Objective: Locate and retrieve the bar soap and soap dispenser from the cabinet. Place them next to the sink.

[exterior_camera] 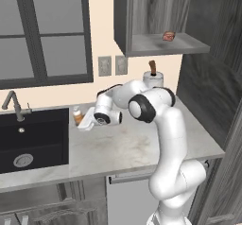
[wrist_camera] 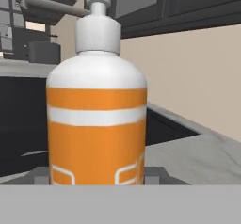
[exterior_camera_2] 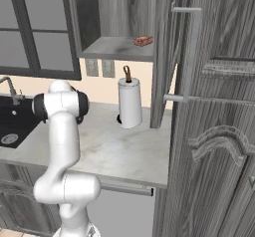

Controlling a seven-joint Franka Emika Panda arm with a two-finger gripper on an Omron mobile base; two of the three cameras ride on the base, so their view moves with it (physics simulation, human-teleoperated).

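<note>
Gripper (exterior_camera: 81,121) of mine flanks the soap dispenser (exterior_camera: 77,115), upright on the counter (exterior_camera: 127,146) beside the sink (exterior_camera: 33,141); grip state undeterminable. Bar soap (exterior_camera: 168,35) sits on the cabinet (exterior_camera: 160,44) shelf.

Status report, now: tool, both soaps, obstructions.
Tool at soap dispenser, grip unconfirmed. Dispenser upright on counter beside sink. Bar soap on cabinet shelf. No obstruction seen.

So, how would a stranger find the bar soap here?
Look at the open wall cabinet above the counter, right of the window. On its grey shelf lies one small reddish-pink block, the bar soap; the white paper-towel roll stands below, on the counter.
</note>
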